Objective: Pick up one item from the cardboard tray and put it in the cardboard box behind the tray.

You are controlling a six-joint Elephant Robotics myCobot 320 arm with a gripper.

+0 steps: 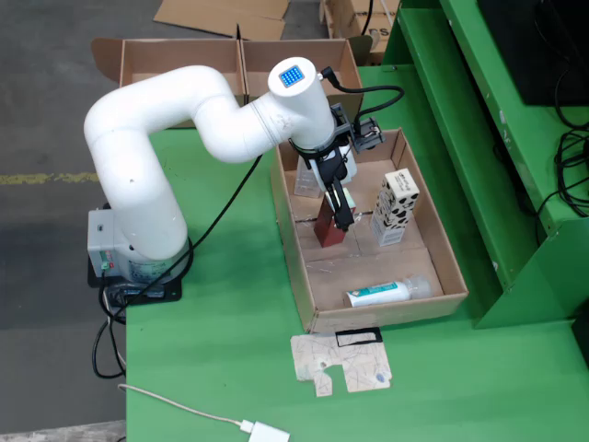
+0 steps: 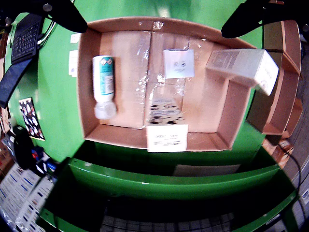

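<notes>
Hand: the hand (image 1: 341,219) hovers above the cardboard tray (image 1: 294,241), near its left wall in the fixed view, dark fingers pointing down. A dark red box (image 1: 329,230) stands below the fingertips. The fingers are open, not closed on it; the opening width is not readable.

Wrist view: only two dark finger shapes show at the top corners, and nothing is visibly between them. The red item's pale top shows there, in the upper middle of the tray.

Task items: all lie in the tray. A spotted white carton (image 1: 397,199) stands upright towards the right wall. A white and teal bottle (image 1: 380,294) lies flat along the near edge. A pale carton (image 1: 306,180) stands at the far left corner.

Destination: the cardboard box (image 1: 166,59), open-topped, stands beyond the tray's far edge at the far edge of the green bench (image 1: 230,331).

Step in hand: judged to be still moving above the red item with open fingers.

Recommended practice: centre the fingers across its narrow faces, close firmly, and confirm grip before lifting. Lift straight up until clear of the tray wall, then carry towards the box, keeping away from the upright cartons.

Risk: a slim upright item may tip or slip if gripped off-centre.
</notes>
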